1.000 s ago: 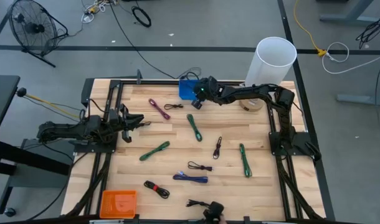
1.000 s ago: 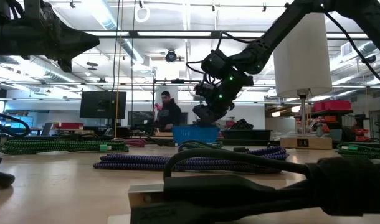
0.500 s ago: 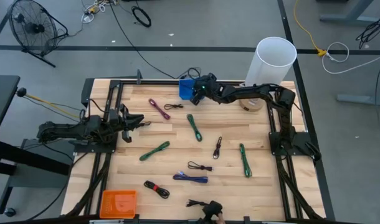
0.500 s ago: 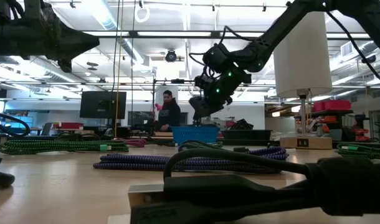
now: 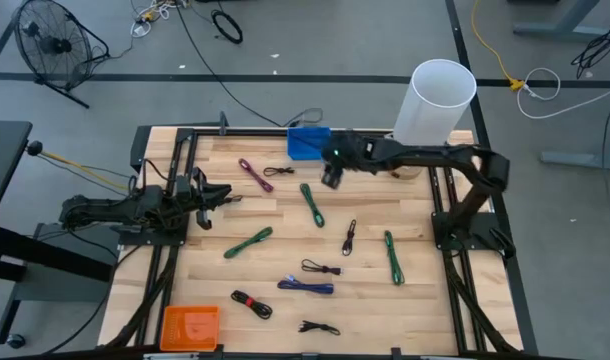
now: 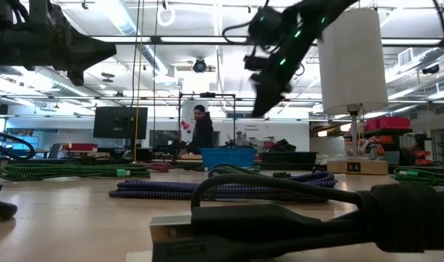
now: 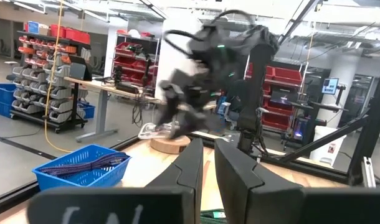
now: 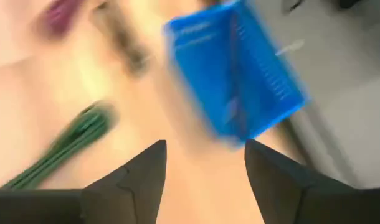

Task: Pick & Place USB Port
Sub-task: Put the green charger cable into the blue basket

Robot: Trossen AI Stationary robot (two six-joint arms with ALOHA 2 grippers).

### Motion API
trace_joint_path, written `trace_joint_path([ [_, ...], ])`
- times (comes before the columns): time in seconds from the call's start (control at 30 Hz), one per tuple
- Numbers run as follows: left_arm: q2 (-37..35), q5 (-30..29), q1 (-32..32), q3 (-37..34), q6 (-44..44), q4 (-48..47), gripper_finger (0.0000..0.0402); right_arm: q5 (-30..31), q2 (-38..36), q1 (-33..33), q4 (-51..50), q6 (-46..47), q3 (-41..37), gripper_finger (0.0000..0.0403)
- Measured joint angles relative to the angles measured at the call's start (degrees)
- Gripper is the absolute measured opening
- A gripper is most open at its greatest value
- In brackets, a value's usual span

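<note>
Two arms; right gripper (image 5: 332,178), fingers (image 8: 137,180) released and empty, hangs just beside blue plastic basket (image 5: 307,142). Green bundled cable (image 5: 312,204), lengthwise toward it, lies nearest. Left gripper (image 5: 217,198), fingers clenched, idles well apart.

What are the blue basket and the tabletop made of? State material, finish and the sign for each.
Blue basket: probably molded plastic, going by its uniform bright blue color and the thin slotted walls that show in the right wrist view; how glossy it is cannot be told.

Tabletop: apparently wood, butcher-block style, with pale planks, visible grain and seams running along it, and a smooth, light finish.
</note>
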Motion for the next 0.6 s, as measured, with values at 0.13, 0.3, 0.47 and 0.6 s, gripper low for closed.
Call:
trace_joint_path([
  [0.13, 0.0, 0.0, 0.0, 0.0, -0.5, -0.1, 0.0046, -5.1, -3.9, 5.5, -13.5, 9.3, 0.0, 0.0213],
  [0.3, 0.0, 0.0, 0.0, 0.0, -0.4, -0.2, 0.0046, -4.4, -5.5, 13.4, -27.3, 19.5, 0.0, 0.0213],
  [0.47, 0.0, 0.0, 0.0, 0.0, -0.5, -0.2, 0.0046, -4.2, -5.5, 20.1, -32.7, 30.6, -1.0, 0.0213],
  [0.6, 0.0, 0.0, 0.0, 0.0, -0.5, -0.2, 0.0046, -5.0, -5.5, 24.7, -33.6, 38.6, -5.3, 0.0213],
])
